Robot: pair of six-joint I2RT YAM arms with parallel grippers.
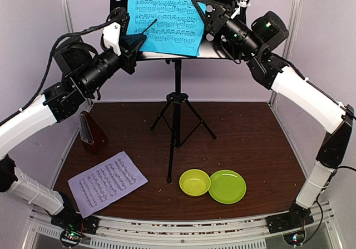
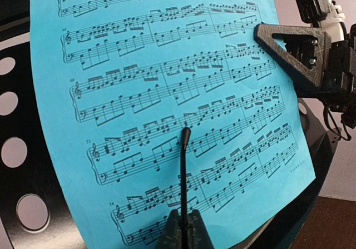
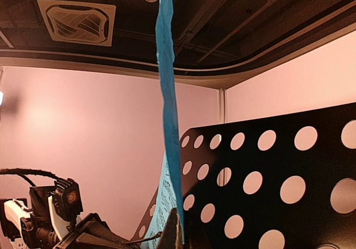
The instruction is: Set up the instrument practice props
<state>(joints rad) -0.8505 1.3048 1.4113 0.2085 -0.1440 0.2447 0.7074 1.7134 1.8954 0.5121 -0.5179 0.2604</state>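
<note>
Brown counter point(image 1: 250, 138), pale walls behind; items as found. Item 1: black tripod music stand point(image 1: 177, 110), centre-rear, upright, perforated desk point(image 3: 267, 171) tilted back so paper can be carried. Item 2: blue sheet point(image 1: 167, 15), laid against the desk; its rt edge is pinched by the right fingers point(image 2: 289, 46), closed on it, prob. to square it up. Item 3: left fingers point(image 2: 169, 235) closed narrow on a thin black rod point(image 2: 184, 171), whose tip is pressed to the sheet face, apparently to pin it flat. Item 4: lilac-white sheet point(image 1: 107, 183), flat on the counter front-left, not yet mounted. Item 5: metronome point(image 1: 92, 131), upright nr left wall. Bowl point(image 1: 194, 182) and plate point(image 1: 228, 186) side by side at front-centre; not req'd.
</note>
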